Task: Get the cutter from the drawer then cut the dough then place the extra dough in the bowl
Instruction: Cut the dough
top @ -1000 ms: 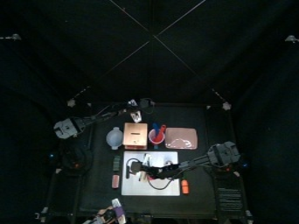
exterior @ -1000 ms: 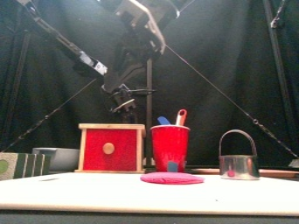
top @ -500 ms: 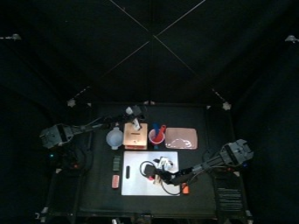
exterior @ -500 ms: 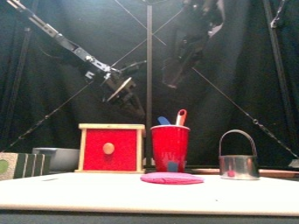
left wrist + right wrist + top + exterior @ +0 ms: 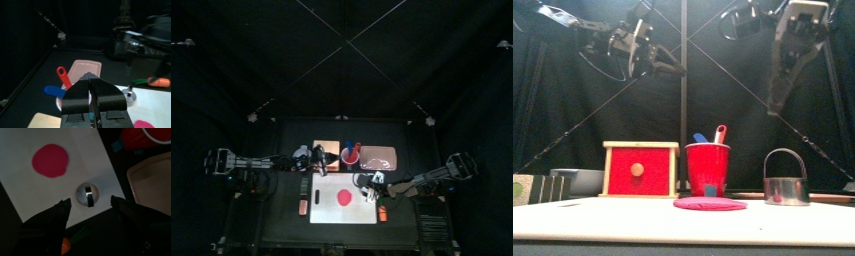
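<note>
**Cutter out on the board: cutting step about to begin**

The round metal cutter [image 5: 87, 194] stands upright on the white cutting board [image 5: 83, 148]. It is near the board's edge beside the pink tray [image 5: 150, 178] and well apart from the red dough disc [image 5: 50, 160], which lies flat and uncut. At centre left of the front view, the wooden box [image 5: 641, 170] shows its red drawer front flush. Fetching therefore reads as done, and cutting as the step in hand.

The right hand [image 5: 89, 203] hangs high above the cutter in the upper right of the front view, jaws spread wide and empty. The next move calls for a descent onto the wire handle, a grip, then a carry across to the dough. The left hand [image 5: 89, 82] is raised in the upper left of the front view, jaws pressed together on nothing, still moving.
</note>
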